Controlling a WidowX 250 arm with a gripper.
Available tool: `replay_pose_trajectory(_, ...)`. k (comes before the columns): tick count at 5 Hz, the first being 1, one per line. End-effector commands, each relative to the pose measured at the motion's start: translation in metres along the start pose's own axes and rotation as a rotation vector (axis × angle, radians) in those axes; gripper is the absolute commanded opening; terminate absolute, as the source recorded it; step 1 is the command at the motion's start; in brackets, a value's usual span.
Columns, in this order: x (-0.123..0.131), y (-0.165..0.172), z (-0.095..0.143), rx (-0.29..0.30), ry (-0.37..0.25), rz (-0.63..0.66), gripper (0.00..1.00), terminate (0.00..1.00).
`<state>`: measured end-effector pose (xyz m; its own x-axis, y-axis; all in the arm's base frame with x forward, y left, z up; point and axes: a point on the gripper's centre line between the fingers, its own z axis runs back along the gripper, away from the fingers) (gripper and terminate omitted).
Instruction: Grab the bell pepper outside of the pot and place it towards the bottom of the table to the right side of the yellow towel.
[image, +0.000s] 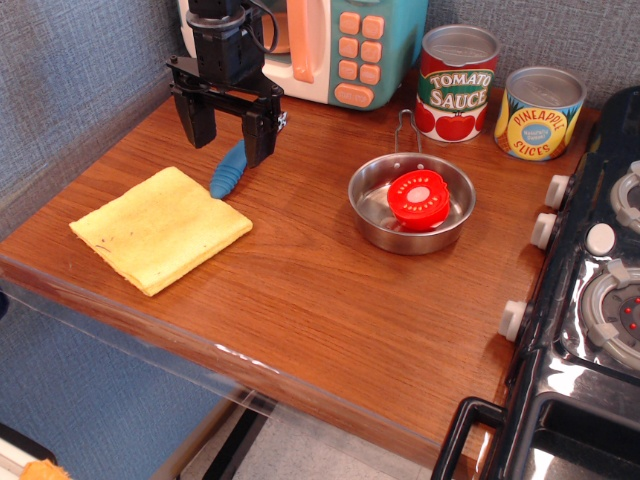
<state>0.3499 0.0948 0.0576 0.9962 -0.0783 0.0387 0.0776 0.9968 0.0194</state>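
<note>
Nearest the camera, the front part of the surface (330, 330) is bare wood grain, including the stretch to the right of the yellow towel (160, 227), which I take to be the drop zone; nothing rests there, so placement is not done. The towel lies flat at the left, one corner just beside a small blue ribbed object (228, 171) whose identity I cannot tell. Mid-surface, right of centre, sits the pot (372, 196), wire handle pointing away toward the cans. The only red toy piece in view, which I read as the bell pepper (419, 198), lies inside the pot with its flat face up; no second pepper shows outside the pot, so the one named in the task is either hidden or is this piece. Further back on the left, the end effector (229, 128) hangs above the blue object, fingers spread apart and holding nothing, well apart from the pot. Behind stand a tomato sauce can (457, 84), a pineapple slices can (540, 113) and a toy microwave (340, 45); a stove (590, 300) borders the right. Judgement: no step is complete; approach, grasp, carry and release all remain.
</note>
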Motion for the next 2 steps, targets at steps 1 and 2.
replay_pose_trajectory(1,0.000,0.000,0.000,0.000,0.000,0.000,1.00,0.00)
replay_pose_trajectory(2,0.009,-0.022,0.007,-0.042,-0.024,-0.048,1.00,0.00)
